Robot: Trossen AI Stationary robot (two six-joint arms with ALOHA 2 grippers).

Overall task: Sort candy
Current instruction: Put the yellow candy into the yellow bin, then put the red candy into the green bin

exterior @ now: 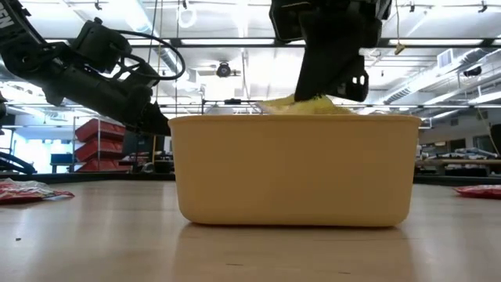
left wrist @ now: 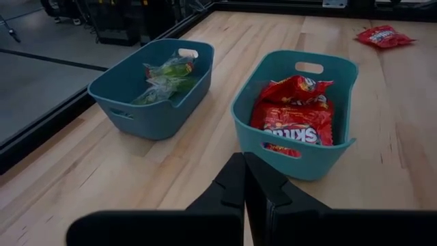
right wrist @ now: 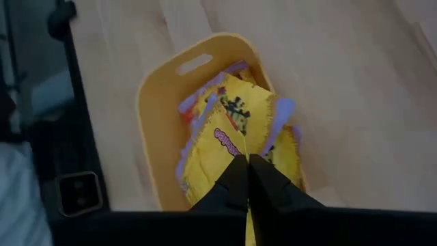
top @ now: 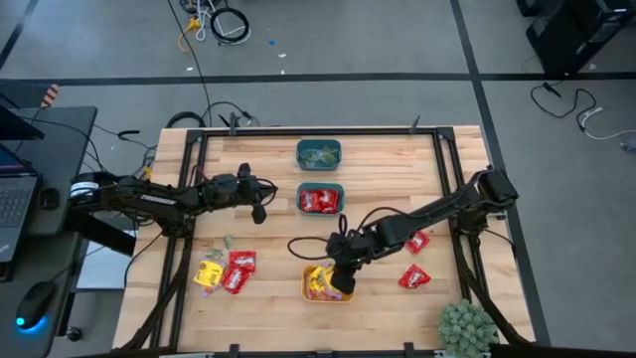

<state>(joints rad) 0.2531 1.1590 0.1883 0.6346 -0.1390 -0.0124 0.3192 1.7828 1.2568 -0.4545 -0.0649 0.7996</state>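
The high view looks straight down from above, far enough to take in the whole wooden table, both arms and the floor around it. The low view sits at table-top height, very near the yellow bin, which fills most of its width, and faces level across the table into the room behind. The left wrist view looks forward and down along the table at two teal bins, fairly near. The right wrist view points almost straight down into the yellow bin, close above it. That bin shows in the high, low and right wrist views; the teal bins appear in the high and left wrist views.
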